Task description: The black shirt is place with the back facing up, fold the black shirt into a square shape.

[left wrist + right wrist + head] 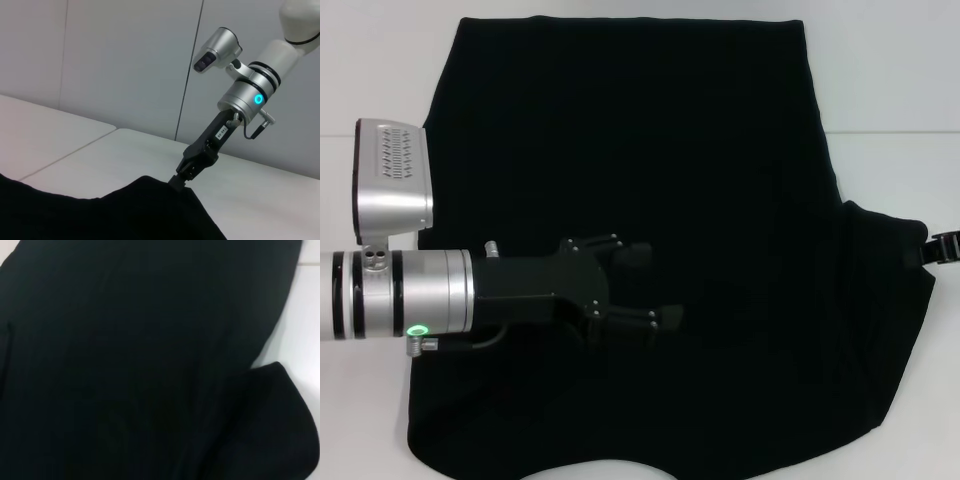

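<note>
The black shirt (650, 130) lies spread over the white table and fills most of the head view. My left gripper (656, 286) reaches in from the left and hovers over the shirt's middle, open, with nothing visible between its fingers. My right gripper (944, 246) is at the shirt's right edge; in the left wrist view the right gripper (180, 180) is shut on a raised corner of the black shirt (100, 215). The right wrist view shows the black shirt (125, 360), a folded-up flap and some bare white table.
The white table (890, 90) shows bare along the far right, the far left and the near edge. A seam in the table (65, 152) and a pale wall panel (125, 60) appear in the left wrist view.
</note>
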Action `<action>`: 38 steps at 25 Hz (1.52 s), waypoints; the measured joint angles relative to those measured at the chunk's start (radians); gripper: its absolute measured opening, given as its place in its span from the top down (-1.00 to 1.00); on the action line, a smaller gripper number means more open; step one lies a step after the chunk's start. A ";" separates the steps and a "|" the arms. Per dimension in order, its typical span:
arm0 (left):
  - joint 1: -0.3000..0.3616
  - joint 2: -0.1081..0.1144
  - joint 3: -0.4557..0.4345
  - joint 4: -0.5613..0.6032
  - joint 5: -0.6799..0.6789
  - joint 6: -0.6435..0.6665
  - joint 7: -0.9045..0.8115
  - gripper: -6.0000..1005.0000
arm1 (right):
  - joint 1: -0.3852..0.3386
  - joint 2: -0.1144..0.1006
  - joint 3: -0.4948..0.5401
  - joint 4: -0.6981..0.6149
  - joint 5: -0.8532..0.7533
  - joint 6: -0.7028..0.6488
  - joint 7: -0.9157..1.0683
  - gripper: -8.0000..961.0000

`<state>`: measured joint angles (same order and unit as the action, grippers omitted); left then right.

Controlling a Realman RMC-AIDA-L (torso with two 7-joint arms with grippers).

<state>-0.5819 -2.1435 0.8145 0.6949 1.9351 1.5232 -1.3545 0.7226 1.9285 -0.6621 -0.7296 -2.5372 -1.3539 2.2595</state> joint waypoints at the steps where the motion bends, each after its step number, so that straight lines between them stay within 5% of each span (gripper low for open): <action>1: 0.000 -0.001 0.000 0.000 -0.001 0.000 0.000 -0.87 | 0.004 0.002 -0.001 0.000 0.000 0.000 -0.001 0.98; 11: 0.012 0.002 -0.005 0.000 -0.001 0.001 -0.012 -0.87 | 0.054 0.019 -0.024 -0.001 -0.003 0.001 -0.001 0.96; 19: 0.060 0.032 -0.126 0.010 0.027 0.074 -0.038 -0.86 | 0.093 0.034 -0.074 0.005 -0.006 -0.021 0.005 0.95; 30: 0.058 0.035 -0.154 0.011 0.028 0.083 -0.030 -0.86 | 0.196 0.088 -0.311 0.010 -0.030 -0.061 0.062 0.92; 38: 0.056 0.036 -0.155 0.005 0.028 0.071 -0.017 -0.86 | 0.239 0.111 -0.344 0.015 -0.048 -0.055 0.072 0.81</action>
<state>-0.5261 -2.1077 0.6592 0.7001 1.9636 1.5942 -1.3711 0.9618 2.0397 -1.0060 -0.7143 -2.5847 -1.4092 2.3317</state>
